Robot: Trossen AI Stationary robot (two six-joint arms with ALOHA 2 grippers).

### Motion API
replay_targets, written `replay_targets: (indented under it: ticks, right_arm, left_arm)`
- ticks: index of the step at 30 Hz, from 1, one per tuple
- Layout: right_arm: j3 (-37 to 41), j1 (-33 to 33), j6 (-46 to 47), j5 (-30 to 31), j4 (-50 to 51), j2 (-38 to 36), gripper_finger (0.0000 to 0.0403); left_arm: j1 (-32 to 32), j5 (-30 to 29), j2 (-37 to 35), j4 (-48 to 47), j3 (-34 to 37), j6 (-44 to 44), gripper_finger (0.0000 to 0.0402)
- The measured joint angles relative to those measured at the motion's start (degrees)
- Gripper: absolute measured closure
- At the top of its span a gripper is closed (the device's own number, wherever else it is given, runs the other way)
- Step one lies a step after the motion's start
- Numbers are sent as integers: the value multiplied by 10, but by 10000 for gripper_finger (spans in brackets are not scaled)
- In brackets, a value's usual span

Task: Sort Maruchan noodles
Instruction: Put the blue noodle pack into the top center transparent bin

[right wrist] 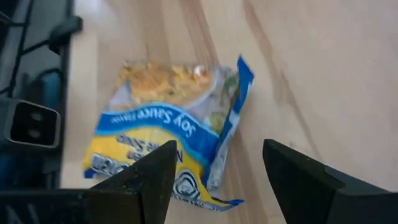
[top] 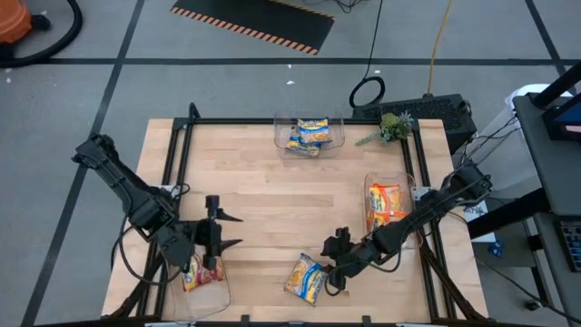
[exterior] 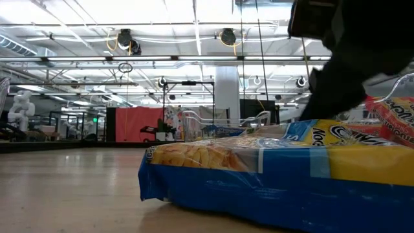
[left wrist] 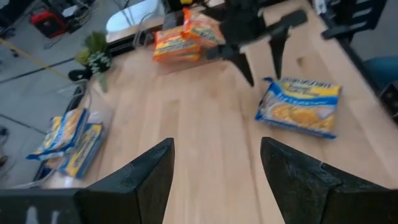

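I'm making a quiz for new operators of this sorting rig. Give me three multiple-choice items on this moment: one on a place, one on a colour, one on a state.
1. Where does the loose packet lie?
A. bare table, near front edge
B. in the back bin
C. on the floor

2. What colours are the packets in the back bin?
A. all red
B. blue and yellow
C. green

3. How does the right gripper stand?
A. shut on a packet
B. open, holding nothing
C. out of view

Answers: 1 A, it rests on bare wood; 2 B, the high view shows those colours; 3 B, its jaws stand apart above the packet.
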State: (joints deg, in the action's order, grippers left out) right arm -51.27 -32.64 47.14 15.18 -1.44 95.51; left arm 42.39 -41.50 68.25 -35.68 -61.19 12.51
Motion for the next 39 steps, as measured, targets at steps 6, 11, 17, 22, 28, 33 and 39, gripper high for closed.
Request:
replay_targets:
  ticks: [6,11,17,22,28,33,39]
  right_arm:
    - [0,0,17,-2,-7,37,172]
    - [0,0,23,-4,-6,39,173]
    - [0,0,12,-4,-5,36,211]
    - [0,0,-18,-4,-5,36,277]
    - [0,2,-58,-4,-5,36,364]
    - [0,19,-107,-3,-9,36,396]
    - [1,64,-198,-2,-34,36,401]
  left_arm:
    - [0,25,0,9,1,-8,158]
    - [0,26,0,8,1,-8,158]
    - [0,26,0,23,14,-4,158]
    - [0,27,0,85,70,-16,158]
    - [-2,27,0,152,135,-20,158]
    - [-29,25,0,191,142,-23,158]
    - [-95,48,0,271,142,-38,158]
